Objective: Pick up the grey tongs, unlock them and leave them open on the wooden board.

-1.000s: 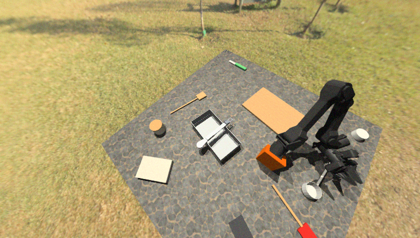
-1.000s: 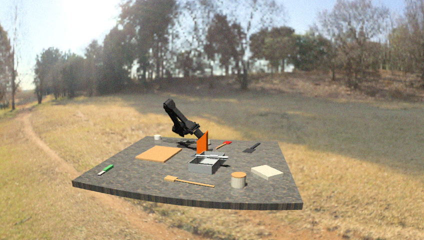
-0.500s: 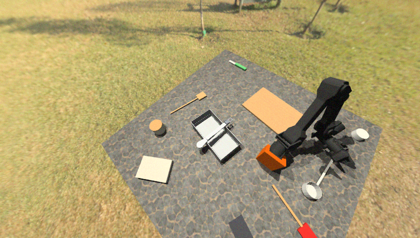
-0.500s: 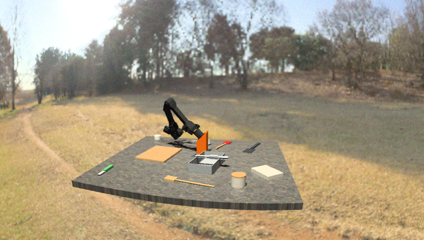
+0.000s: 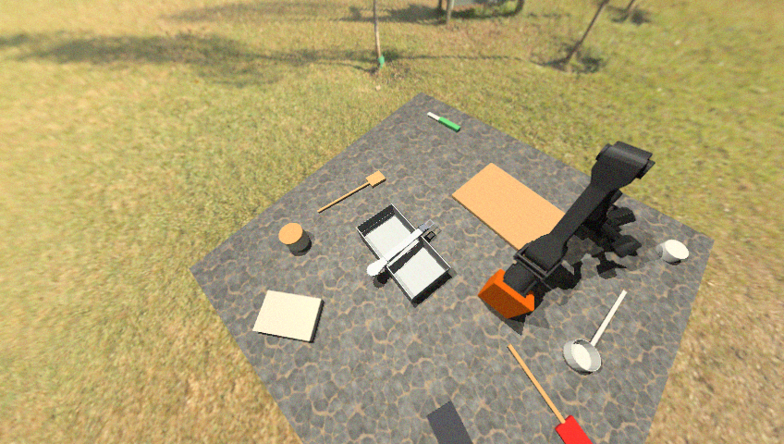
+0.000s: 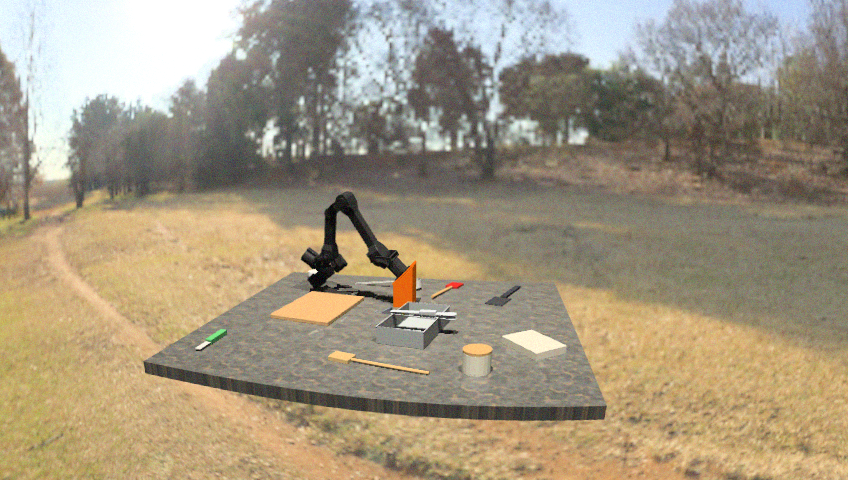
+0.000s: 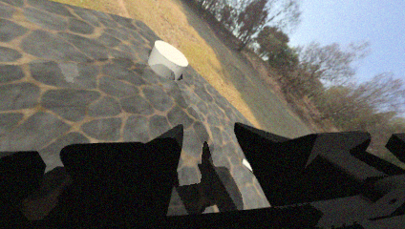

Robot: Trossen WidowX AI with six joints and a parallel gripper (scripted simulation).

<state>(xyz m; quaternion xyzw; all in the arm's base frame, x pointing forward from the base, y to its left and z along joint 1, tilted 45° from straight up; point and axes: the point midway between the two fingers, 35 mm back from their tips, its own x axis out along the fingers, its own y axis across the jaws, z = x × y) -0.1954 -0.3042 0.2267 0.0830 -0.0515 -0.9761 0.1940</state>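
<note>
The grey tongs [image 5: 401,248] [image 6: 423,316] lie shut across the rim of the grey roasting tin [image 5: 427,287] [image 6: 401,337] in the middle of the stone slab. The wooden board [image 5: 506,203] [image 6: 315,306] lies flat to the tin's right in the top view. My gripper [image 5: 627,239] [image 6: 318,264] [image 7: 208,127] is open and empty. It hangs low over the slab beyond the board, far from the tongs. It points toward a white cup [image 5: 672,250] [image 7: 167,59].
An orange block [image 5: 506,297] [image 6: 404,284] stands at the arm's base. A ladle [image 5: 582,354], a red-ended spatula [image 5: 571,428], a black spatula [image 5: 447,423], a cream slab [image 5: 287,314], a cork-lidded canister [image 5: 294,236], a wooden spatula [image 5: 351,191] and a green-handled knife [image 5: 446,122] lie around.
</note>
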